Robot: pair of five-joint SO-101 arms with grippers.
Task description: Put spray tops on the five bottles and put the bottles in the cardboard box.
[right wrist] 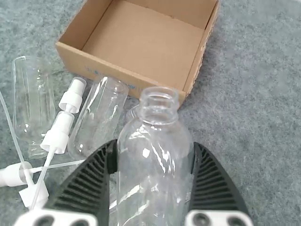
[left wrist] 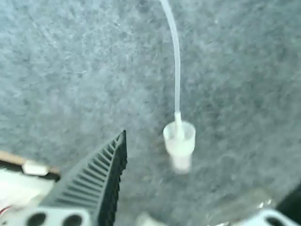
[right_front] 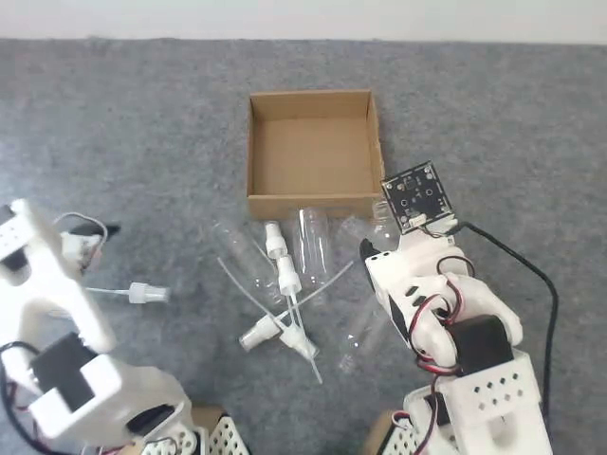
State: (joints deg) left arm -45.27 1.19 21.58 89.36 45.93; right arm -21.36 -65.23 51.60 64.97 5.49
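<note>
**Bottle in right grip, neck bare; lone top by the left fingers**

Bottle (right wrist: pixel 153 155): clear, no top on. The right gripper (right wrist: pixel 154 148) is clamped on its body, one black finger (right wrist: pixel 89 183) on each side. Its long axis runs out along the fingers, and its open neck sits past the tips, facing the cardboard box (right wrist: pixel 94 63) just beyond.

Spray top (left wrist: pixel 178 141): lies flat on the carpet, apart from the one visible finger (left wrist: pixel 99 183) of the left gripper (left wrist: pixel 197 174). The cap is nearest the tip and the thin tube runs on beyond it. These jaws are spread wide and hold nothing.

Judgement: the left arm is far nearer this top. Top and bottle neck are well apart, with the other bottles (right_front: pixel 313 246) and loose tops (right_front: pixel 282 275) between them.

Unclear: bottle base cut off. Second left finger cut off at the frame corner. Cap blurred.
</note>
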